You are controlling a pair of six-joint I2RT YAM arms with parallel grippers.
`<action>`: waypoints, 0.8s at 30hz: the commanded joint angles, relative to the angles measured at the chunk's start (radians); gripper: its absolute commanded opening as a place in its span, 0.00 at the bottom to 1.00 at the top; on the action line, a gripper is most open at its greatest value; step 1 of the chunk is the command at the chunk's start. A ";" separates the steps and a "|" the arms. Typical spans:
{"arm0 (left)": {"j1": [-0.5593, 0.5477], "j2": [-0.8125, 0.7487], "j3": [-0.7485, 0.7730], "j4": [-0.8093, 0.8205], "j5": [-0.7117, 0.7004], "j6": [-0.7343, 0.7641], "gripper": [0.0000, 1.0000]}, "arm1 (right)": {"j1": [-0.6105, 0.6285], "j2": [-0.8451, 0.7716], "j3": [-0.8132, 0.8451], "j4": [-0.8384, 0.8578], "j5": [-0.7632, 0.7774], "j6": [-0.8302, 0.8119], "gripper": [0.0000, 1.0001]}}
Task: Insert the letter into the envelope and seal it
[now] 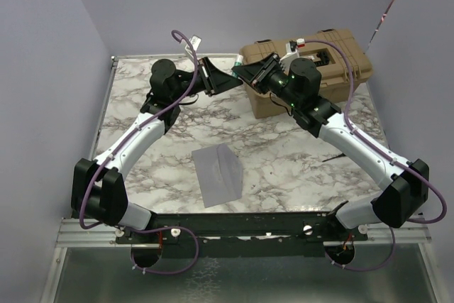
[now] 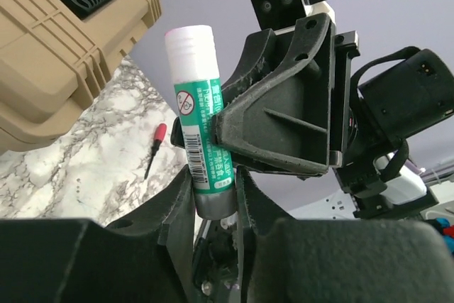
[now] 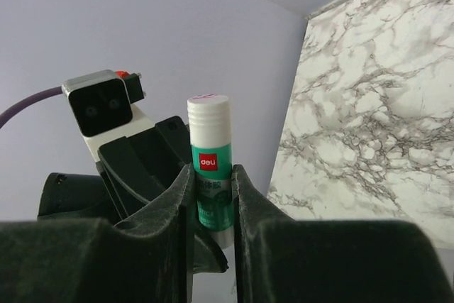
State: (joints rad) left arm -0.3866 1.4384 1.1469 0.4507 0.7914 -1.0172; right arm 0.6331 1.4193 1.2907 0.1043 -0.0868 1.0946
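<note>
Two grippers meet nose to nose above the table (image 1: 284,161), and both are clamped on one glue stick (image 2: 202,136). The left gripper (image 2: 213,200) has its fingers drawn in against the stick's grey base, pressing it from either side. The right gripper (image 3: 211,189) is closed on the green label, so the white cap stands clear above its fingers in its own wrist view. In the left wrist view the right gripper's black fingers sit just above the left one's, both on the same stick and a stick-wide gap showing between the left pair.

One envelope (image 1: 218,175), blue-grey and flat, lies on the marble table well apart from both grippers, below them and back toward the arm bases, untouched by either. One tan toolbox (image 1: 333,54) sits just behind and beside the right gripper, lid down. One small red-handled screwdriver (image 2: 154,148) lies on the table beyond the left gripper's fingers, near the toolbox and clear of it.

Counted: two grippers, one glue stick, one envelope, one toolbox, one screwdriver.
</note>
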 commanded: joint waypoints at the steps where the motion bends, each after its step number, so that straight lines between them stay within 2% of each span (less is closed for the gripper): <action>1: -0.006 -0.014 -0.007 -0.013 0.027 0.076 0.02 | 0.006 -0.025 -0.007 -0.037 -0.019 -0.020 0.19; 3: -0.006 -0.023 -0.004 -0.072 0.014 0.134 0.00 | 0.006 -0.040 0.000 -0.082 0.000 -0.045 0.26; 5: -0.006 -0.035 0.004 -0.144 0.013 0.215 0.00 | 0.005 -0.059 0.007 -0.142 0.024 -0.088 0.41; 8: -0.006 -0.062 -0.005 -0.200 0.090 0.360 0.00 | -0.012 -0.089 0.028 -0.206 -0.010 -0.217 0.64; 11: -0.006 -0.102 -0.009 -0.310 0.149 0.512 0.00 | -0.044 -0.078 0.121 -0.360 -0.057 -0.319 0.77; 14: -0.006 -0.136 -0.007 -0.369 0.197 0.600 0.00 | -0.084 -0.025 0.245 -0.517 -0.210 -0.443 0.81; 19: -0.008 -0.146 -0.003 -0.372 0.328 0.627 0.00 | -0.089 0.068 0.432 -0.741 -0.426 -0.633 0.85; 24: -0.010 -0.154 -0.009 -0.371 0.345 0.637 0.00 | -0.089 0.099 0.468 -0.769 -0.638 -0.652 0.81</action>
State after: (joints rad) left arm -0.3904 1.3022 1.1404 0.1009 1.0534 -0.4362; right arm 0.5400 1.4834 1.7416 -0.5278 -0.4843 0.5282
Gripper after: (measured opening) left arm 0.252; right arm 0.834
